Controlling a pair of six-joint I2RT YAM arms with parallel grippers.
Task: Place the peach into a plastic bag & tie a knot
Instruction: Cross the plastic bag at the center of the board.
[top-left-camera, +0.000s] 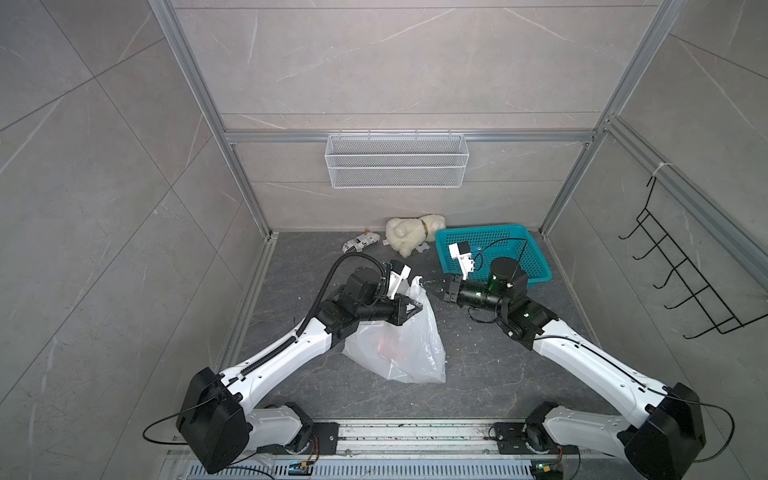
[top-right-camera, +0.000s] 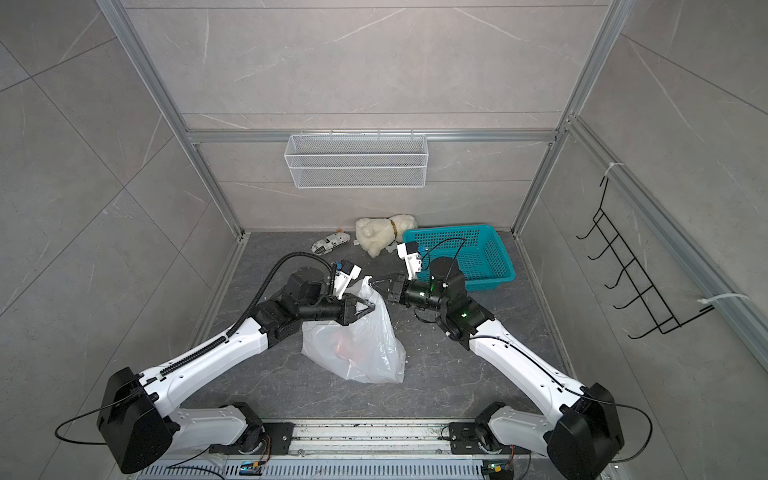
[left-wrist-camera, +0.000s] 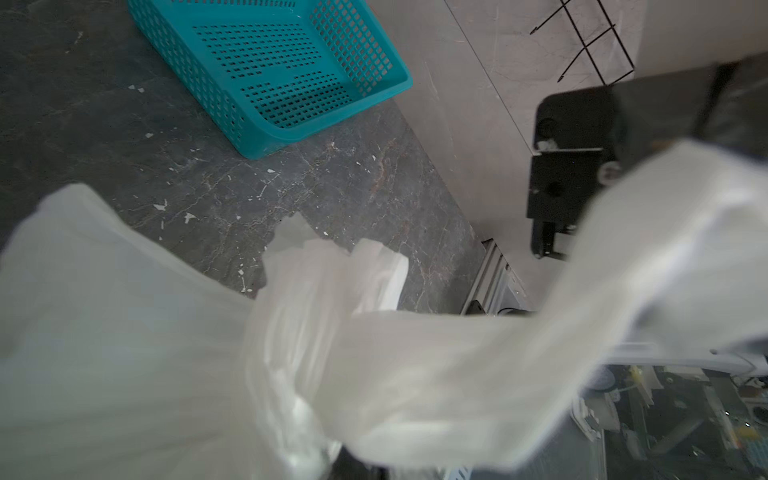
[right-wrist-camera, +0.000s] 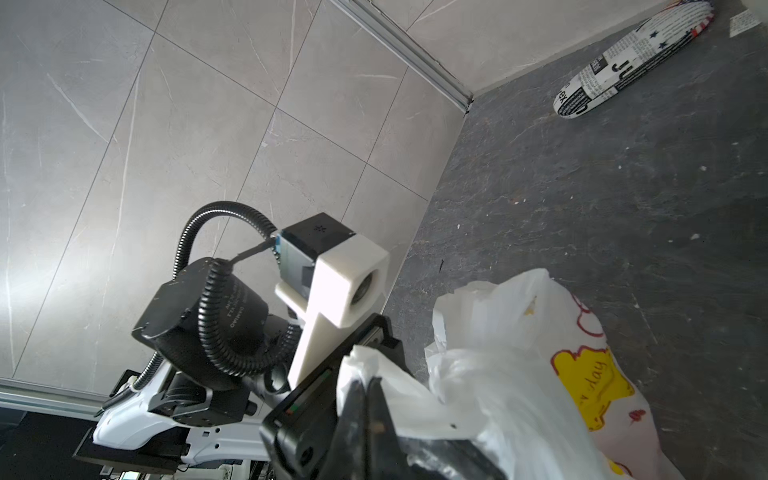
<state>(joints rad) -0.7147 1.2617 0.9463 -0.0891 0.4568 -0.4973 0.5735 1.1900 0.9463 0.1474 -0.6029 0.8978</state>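
Note:
The plastic bag (top-left-camera: 411, 357) stands crumpled at mid-table in both top views, translucent white, with a yellow print (right-wrist-camera: 590, 386). A reddish shape, the peach (top-left-camera: 388, 347), shows through its wall. My left gripper (top-left-camera: 419, 307) is shut on the bag's gathered upper part, and plastic hides its jaws in the left wrist view. A white handle strip (left-wrist-camera: 478, 353) runs from there towards the right arm. My right gripper (right-wrist-camera: 365, 384) is shut, pinching a handle strip at its tips by the bag's top (top-left-camera: 415, 284). Whether the knot is formed I cannot tell.
A teal basket (top-left-camera: 494, 253) sits at the back right, just behind the right wrist. A cream plush toy (top-left-camera: 409, 237) and a black-and-white printed packet (top-left-camera: 360, 243) lie along the back wall. A white wire basket (top-left-camera: 397, 162) and a black hook rack (top-left-camera: 685, 282) hang on the walls.

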